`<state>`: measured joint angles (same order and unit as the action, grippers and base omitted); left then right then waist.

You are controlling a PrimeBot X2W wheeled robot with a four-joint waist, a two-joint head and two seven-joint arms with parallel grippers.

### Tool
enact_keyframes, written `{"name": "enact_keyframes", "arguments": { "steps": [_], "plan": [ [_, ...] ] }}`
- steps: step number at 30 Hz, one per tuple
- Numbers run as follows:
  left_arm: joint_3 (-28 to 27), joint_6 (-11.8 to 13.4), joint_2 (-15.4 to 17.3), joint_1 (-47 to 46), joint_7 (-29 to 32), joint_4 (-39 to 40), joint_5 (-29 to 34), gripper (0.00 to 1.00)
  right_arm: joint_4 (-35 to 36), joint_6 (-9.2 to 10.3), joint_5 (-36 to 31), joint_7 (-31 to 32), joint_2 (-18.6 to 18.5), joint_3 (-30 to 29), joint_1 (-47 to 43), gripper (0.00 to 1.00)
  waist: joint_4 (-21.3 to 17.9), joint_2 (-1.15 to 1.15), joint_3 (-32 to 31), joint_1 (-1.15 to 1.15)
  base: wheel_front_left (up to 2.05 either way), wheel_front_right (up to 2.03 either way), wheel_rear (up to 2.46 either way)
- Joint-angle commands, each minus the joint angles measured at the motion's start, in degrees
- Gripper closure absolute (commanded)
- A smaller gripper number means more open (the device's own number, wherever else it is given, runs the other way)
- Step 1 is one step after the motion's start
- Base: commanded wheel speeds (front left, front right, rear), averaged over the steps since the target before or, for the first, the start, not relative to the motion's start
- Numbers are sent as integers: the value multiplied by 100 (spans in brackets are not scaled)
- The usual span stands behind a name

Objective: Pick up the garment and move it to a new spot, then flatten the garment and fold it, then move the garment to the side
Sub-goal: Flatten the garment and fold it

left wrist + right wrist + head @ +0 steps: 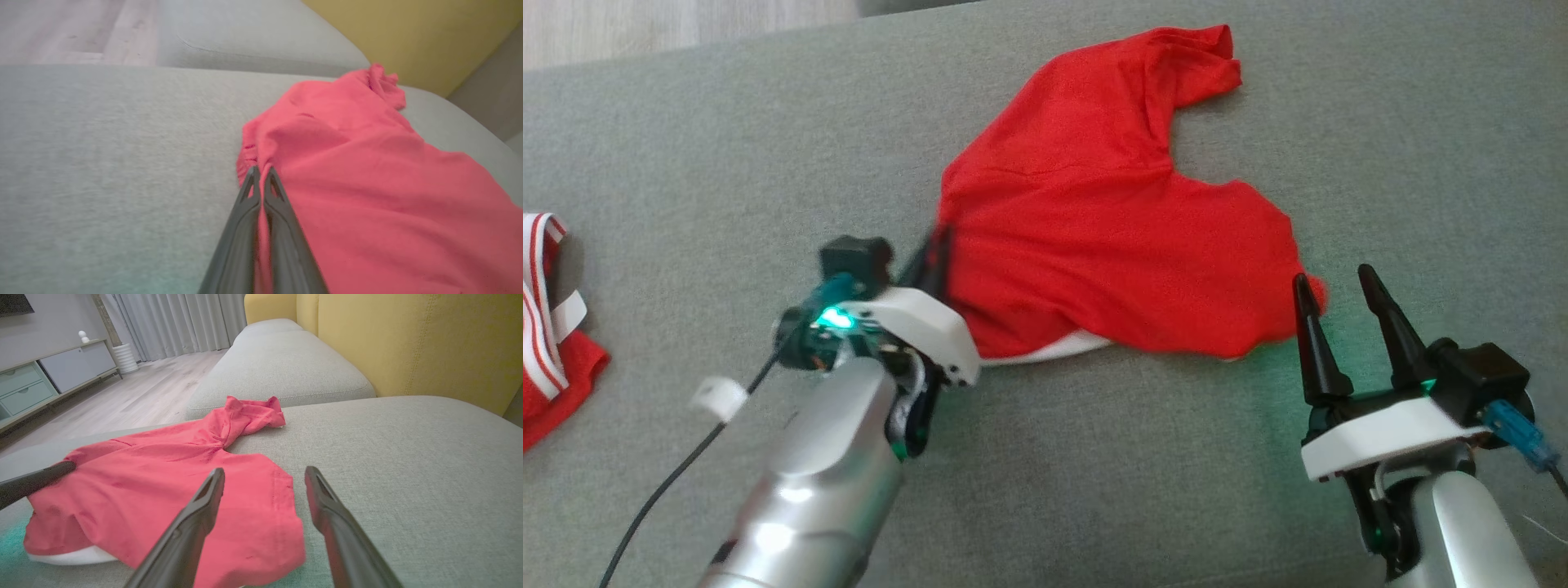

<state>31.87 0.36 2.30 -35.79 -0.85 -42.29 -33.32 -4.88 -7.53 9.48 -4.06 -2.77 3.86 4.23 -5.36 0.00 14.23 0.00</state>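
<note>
Closest to the head camera is the left arm's silver forearm (809, 482), reaching up and to the right over the grey sofa seat (1094, 490). A black cable (670, 482) with a white tag (719, 398) trails beside it, and a green light (833, 318) glows on the wrist. The left tool (939, 245) is at the left edge of the red T-shirt (1094, 229). In the left wrist view its two dark fingers are pressed together with a fold of red cloth pinched between them, and the fabric bunches just above the tips.

The T-shirt lies spread and rumpled in the middle of the seat cushion. One sleeve points to the far side, and a strip of white (1054, 349) shows under its near hem.

The right tool (1334, 279) stands at the lower right with its fingers wide apart and nothing between them. One tip is at the shirt's right corner. In the right wrist view that finger lies over the hem, while the other is over bare cushion. Neither touches the cloth.

At the left edge of the head view lies a second red garment with white stripes (547, 343), well apart from the T-shirt. The right wrist view shows a yellow backrest (408, 343) behind the seat, a pale wood floor (155, 392) and grey curtains (175, 322).
</note>
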Motion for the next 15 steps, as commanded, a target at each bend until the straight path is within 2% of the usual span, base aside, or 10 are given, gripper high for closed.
{"name": "enact_keyframes", "arguments": {
  "steps": [1, 7, 9, 10, 11, 12, 15],
  "plan": [
    [-366, 209, 63, -268, -312, 25, -68, 100, 171, 4, 28, -51, -11, 162, 205, 0, 36, 0, 29, 0, 0, 0, 0],
    [-949, 716, 147, -376, -1020, -461, -278, 100, 221, 4, -9, -30, -11, 194, 259, 0, 97, 0, 114, 0, 0, 0, 0],
    [-1028, 755, 163, -413, -1115, -631, -312, 100, 230, 4, -10, -18, -11, 222, 274, 0, 92, 0, 133, 0, 0, 0, 0],
    [-1019, 666, 158, -421, -1140, -681, -333, 100, 231, 4, -8, -17, -11, 230, 279, 0, 90, 0, 137, 0, 0, 0, 0],
    [-985, 531, 152, -427, -1164, -707, -349, 3, 230, 4, -7, -17, -11, 232, 281, 0, 93, 0, 136, 0, 0, 0, 0],
    [-945, 421, 148, -434, -1198, -724, -339, 0, 227, 4, -4, -16, -11, 230, 280, 0, 99, 0, 132, 0, 0, 0, 0],
    [-836, 134, 161, -346, -1316, -688, -254, 0, 209, 4, -7, 2, -11, 209, 269, 0, 115, 0, 73, 0, 0, 0, 0]
  ]
}}
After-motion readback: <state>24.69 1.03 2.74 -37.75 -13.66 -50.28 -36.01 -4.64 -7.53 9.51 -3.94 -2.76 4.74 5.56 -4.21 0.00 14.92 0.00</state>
